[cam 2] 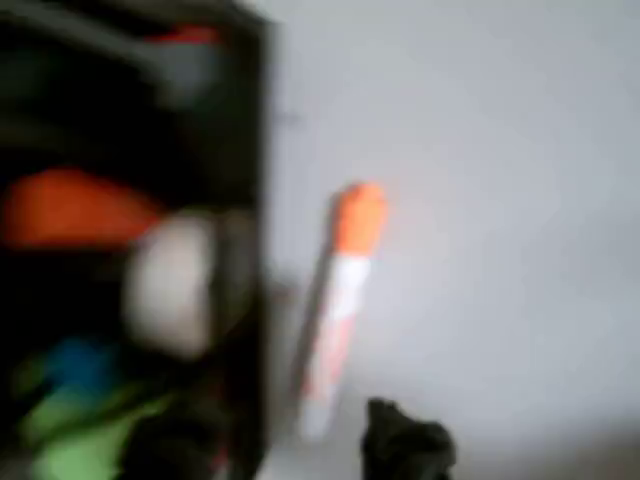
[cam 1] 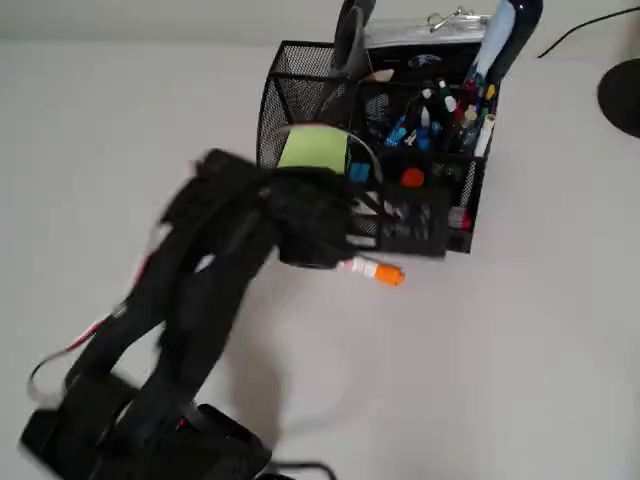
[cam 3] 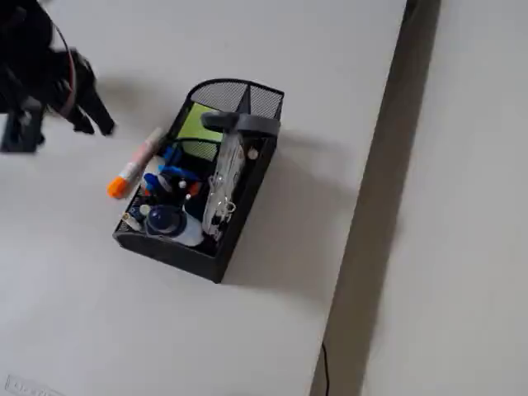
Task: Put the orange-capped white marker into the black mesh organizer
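Orange at one end and white along the barrel, the orange-capped white marker lies flat on the pale counter, just beside the outer wall of the black mesh organizer. Red print runs along its barrel, too blurred to read. In the overhead view its long axis is close to horizontal, cap pointing right; in the fixed view the marker runs parallel to the organizer's long side, cap toward the lower left. My wrist view shows the marker standing nearly upright in the picture, cap up, with the organizer's dark wall to its left.

Inside the organizer sit a green pad of sticky notes, a cluster of blue-capped pens, a short orange-topped item, and a pair of grey-handled scissors in one compartment; a binder clip rests at the far rim.

My jaws hang over the counter near the marker's bare end in the fixed view, holding nothing; how far apart they stand I cannot tell through the blur. In the overhead view my black arm covers that end of the marker.
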Robot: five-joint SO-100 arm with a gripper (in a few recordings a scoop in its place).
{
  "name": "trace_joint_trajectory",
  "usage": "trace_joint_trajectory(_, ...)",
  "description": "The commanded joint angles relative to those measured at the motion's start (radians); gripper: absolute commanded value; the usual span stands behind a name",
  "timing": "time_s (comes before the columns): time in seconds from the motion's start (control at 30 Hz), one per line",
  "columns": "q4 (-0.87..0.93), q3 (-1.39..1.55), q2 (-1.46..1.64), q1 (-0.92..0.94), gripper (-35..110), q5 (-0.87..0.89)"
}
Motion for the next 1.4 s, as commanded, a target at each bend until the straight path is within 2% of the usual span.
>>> trace_joint_trajectory(0.0, -0.044, -0.077, -0.14, 0.012, 27, 0.129)
trace_joint_trajectory(0.3, -0.049, -0.161, -0.33, 0.002, 26, 0.253)
trace_joint_trajectory(0.47, 0.011, -0.216, -0.408, -0.026, 26, 0.296)
trace_joint_trajectory(0.87, -0.02, -0.216, -0.468, -0.069, 23, 0.316)
trace_joint_trajectory(1.0, -0.035, -0.216, -0.499, -0.069, 19, 0.314)
trace_joint_trajectory(1.23, -0.046, -0.216, -0.552, -0.058, 0, 0.305)
trace_joint_trajectory(1.37, -0.046, -0.216, -0.56, -0.052, 0, 0.308)
